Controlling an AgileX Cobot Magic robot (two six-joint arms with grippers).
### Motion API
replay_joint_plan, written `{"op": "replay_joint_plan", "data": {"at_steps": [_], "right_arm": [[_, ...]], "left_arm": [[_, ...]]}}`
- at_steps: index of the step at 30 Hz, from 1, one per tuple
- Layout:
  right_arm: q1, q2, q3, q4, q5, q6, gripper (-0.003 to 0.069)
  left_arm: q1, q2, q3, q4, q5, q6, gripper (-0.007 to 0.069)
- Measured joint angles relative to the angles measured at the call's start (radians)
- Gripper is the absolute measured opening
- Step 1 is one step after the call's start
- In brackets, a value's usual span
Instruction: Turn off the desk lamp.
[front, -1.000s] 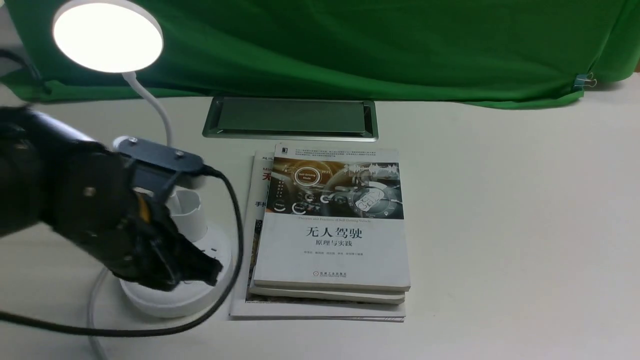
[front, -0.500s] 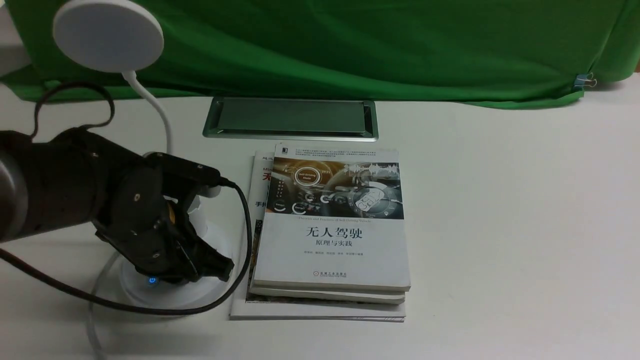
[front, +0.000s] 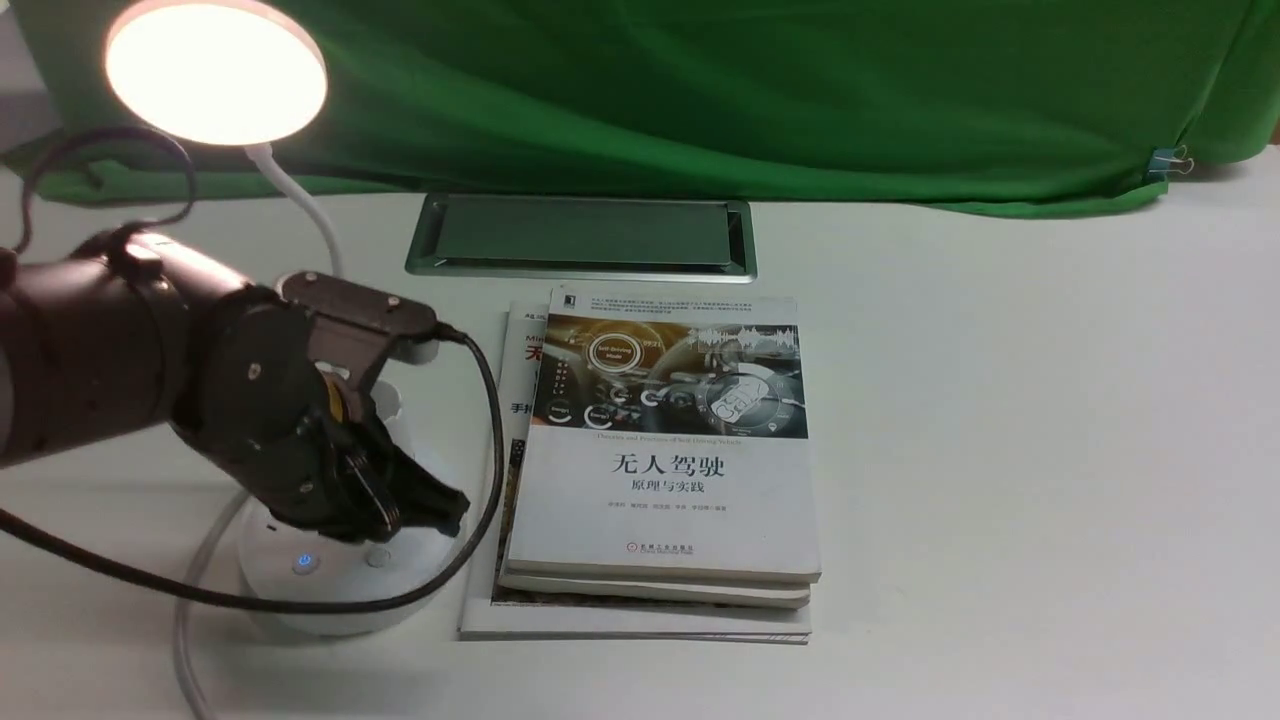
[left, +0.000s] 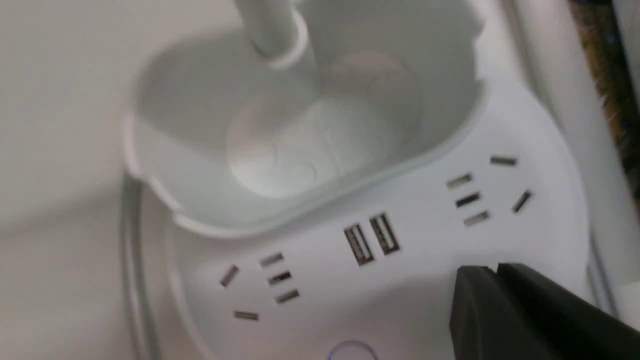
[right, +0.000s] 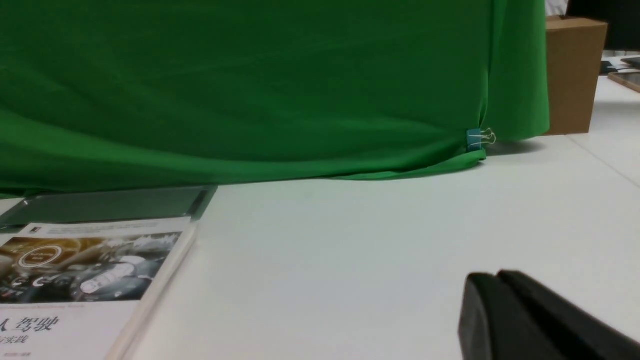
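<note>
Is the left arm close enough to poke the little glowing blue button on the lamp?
Probably yes. The left claw hangs shut over the base of the desk lamp, and the blue button sits uncovered right beside it.

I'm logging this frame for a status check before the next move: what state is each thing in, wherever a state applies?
desk lamp: on, head glowing warm.
power button: lit blue.
left tool: shut, empty, over the base.
right tool: shut, empty.
books: closed, stacked.
table hatch: lid closed.
binder clip: clamped on the green cloth.
</note>
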Motion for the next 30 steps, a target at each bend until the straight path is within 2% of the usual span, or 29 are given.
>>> {"op": "replay_joint_plan", "data": {"at_steps": [7,13,25,30], "right_arm": [[0.0,0.0,0.0,0.0,0.0,0.0,0.0036],[0.0,0.0,0.0,0.0,0.0,0.0,0.0036],[0.0,0.0,0.0,0.0,0.0,0.0,0.0036],[0.0,0.0,0.0,0.0,0.0,0.0,0.0036]], "left_arm": [[0.0,0.031,0.025,-0.034,-0.039,0.003,0.0019],[0.0,-0.006,0.011,-0.037,0.007,0.002,0.0019],[0.0,-0.042,-0.005,-0.042,-0.003,0.002,0.0019],[0.0,-0.135,-0.002,-0.083,0.008,0.004,0.0019]]}}
